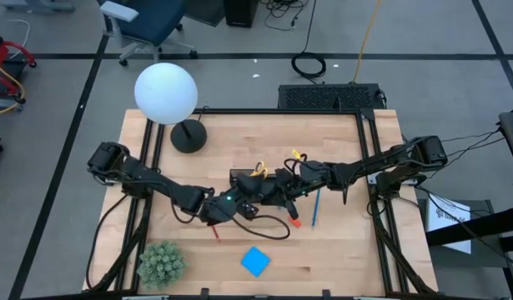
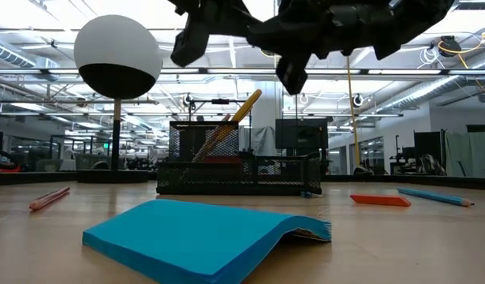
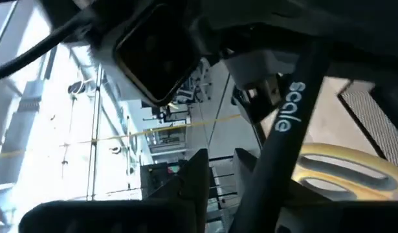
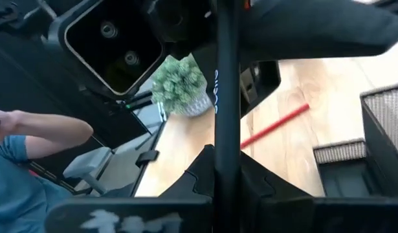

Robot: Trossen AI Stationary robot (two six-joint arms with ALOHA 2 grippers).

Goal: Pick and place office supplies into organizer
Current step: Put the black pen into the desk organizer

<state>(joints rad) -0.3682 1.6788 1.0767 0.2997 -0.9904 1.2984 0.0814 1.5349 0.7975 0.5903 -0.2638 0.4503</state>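
Note:
Both grippers meet above the black mesh organizer (image 1: 243, 177), which stands mid-table with yellow scissors handles (image 1: 259, 169) sticking out of it. My right gripper (image 4: 226, 165) is shut on a black pen (image 4: 226, 97). My left gripper (image 3: 218, 171) is open, and the same pen (image 3: 289, 116) runs close past one of its fingers. A blue pen (image 1: 314, 208), an orange eraser (image 1: 295, 222), a red pencil (image 1: 216, 233) and a blue note pad (image 1: 255, 261) lie flat on the table. My right gripper pinches the black pen's shaft (image 4: 226, 145) between its two fingers. The pen runs straight out from between them and is lifted clear of the table, above the organizer. My left gripper: I cannot tell whether its finger (image 3: 244, 168) touches the pen beside it.
A white globe lamp (image 1: 166, 93) on a round black base (image 1: 188, 136) stands at the far left. A green spiky plant (image 1: 160, 262) sits at the near left corner. A person's hand and blue sleeve (image 4: 30, 149) show beyond the table.

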